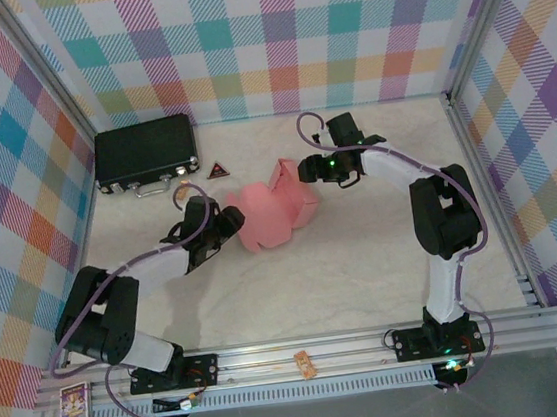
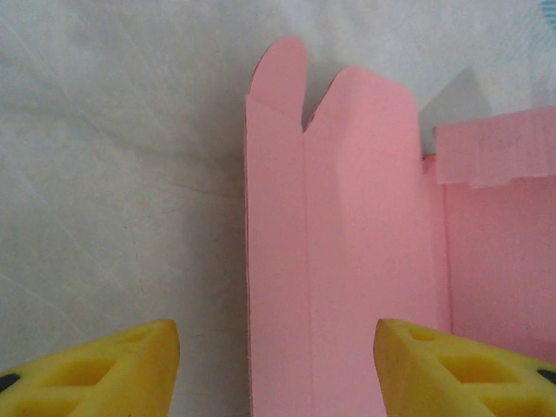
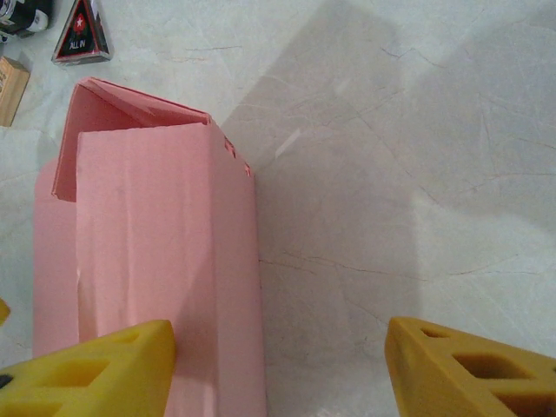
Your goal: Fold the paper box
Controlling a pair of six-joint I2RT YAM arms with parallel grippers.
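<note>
The paper box (image 1: 271,214) lies half-folded on the bench (image 1: 338,292), between the two arms. The left jaws are spread. The box's pink wall (image 2: 365,243) stands between them, clear of one finger (image 2: 104,369) and close against the other (image 2: 460,369), perhaps touching it; I cannot tell surely. The right jaws are spread too. The box (image 3: 165,252) sits before one finger (image 3: 95,369), apart from the other (image 3: 473,369), with bare bench between.

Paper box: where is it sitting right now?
In the top view the paper box lies near the centre, between the left hand and the right hand, with the black case at far left.
</note>
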